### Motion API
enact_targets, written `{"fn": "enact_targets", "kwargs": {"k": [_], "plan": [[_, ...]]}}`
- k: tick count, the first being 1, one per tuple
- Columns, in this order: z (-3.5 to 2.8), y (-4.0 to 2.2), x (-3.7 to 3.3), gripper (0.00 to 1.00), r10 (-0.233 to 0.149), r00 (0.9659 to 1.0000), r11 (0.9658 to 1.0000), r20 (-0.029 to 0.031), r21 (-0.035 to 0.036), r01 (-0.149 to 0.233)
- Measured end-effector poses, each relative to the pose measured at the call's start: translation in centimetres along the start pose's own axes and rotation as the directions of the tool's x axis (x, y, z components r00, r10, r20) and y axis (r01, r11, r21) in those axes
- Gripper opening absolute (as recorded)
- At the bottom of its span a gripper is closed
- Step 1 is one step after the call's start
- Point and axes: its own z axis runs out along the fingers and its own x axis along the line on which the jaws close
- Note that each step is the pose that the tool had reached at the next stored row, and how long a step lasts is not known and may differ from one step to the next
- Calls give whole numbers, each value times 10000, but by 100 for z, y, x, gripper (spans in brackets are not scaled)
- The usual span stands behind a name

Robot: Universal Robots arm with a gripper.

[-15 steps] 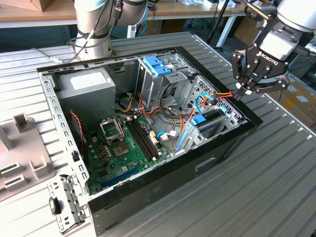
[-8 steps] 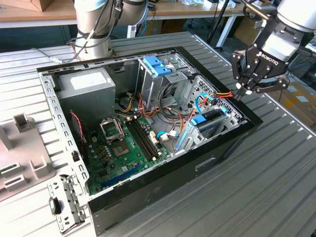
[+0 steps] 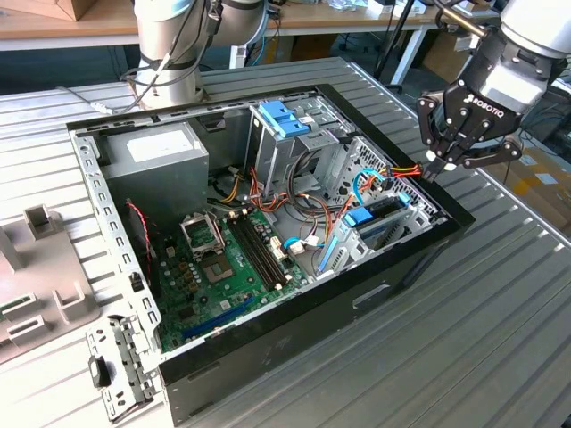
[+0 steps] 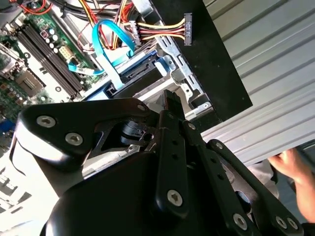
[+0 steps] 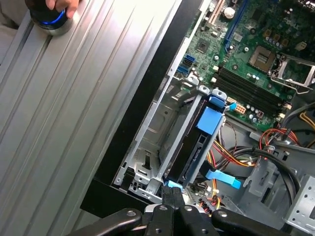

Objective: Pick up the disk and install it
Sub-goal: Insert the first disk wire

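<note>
Your claw (image 3: 434,167) is pinched shut, holding nothing, its tips at the end of the disk (image 5: 193,156). The disk sits on edge in its bay in the computer case (image 3: 393,267). Push crooked and it may jam, or the tips may snag the loose wires (image 3: 400,169).

A ribbed grey metal counter (image 3: 500,294) fills most of the exterior view, its long grooves running diagonally and catching bright light. Along the upper edge stands a long pale wooden workbench (image 3: 80,22), with a brown cardboard box (image 3: 67,7) on it at upper left. Yellow-marked floor (image 3: 544,183) shows at right.
</note>
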Motion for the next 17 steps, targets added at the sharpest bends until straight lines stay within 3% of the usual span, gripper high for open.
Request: {"fn": "enact_targets", "kwargs": {"k": [12,17], "plan": [[0,0,0,11,-819,9966,9966,4,-17,819],[0,0,0,11,-1204,9927,9927,6,-24,1204]]}}
